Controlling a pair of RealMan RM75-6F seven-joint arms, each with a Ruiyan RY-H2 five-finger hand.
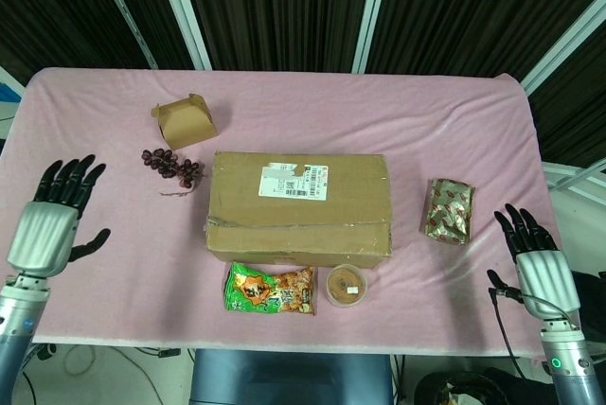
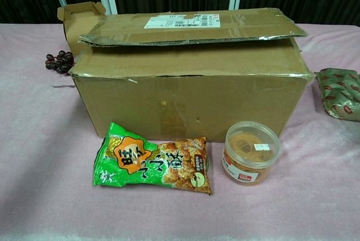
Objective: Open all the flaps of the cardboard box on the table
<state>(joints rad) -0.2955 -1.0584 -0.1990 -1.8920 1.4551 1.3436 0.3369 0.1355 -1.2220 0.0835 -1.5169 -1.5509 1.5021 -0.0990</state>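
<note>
A brown cardboard box (image 1: 298, 206) lies in the middle of the pink table, its top flaps folded down. In the chest view the box (image 2: 191, 94) takes up the middle of the frame; its far top flap (image 2: 191, 27) with a white label lies over the near flap and is slightly lifted. My left hand (image 1: 57, 211) hovers at the table's left edge, fingers spread, holding nothing, well away from the box. Over the right front corner my right hand (image 1: 535, 252) is likewise spread and holds nothing. Neither hand shows in the chest view.
A small kraft carton (image 1: 184, 121) and a bunch of dark grapes (image 1: 172, 166) lie left of the box. A green snack bag (image 1: 270, 290) and a round tub (image 1: 347, 285) sit in front of it. A red-green packet (image 1: 448, 210) lies to its right.
</note>
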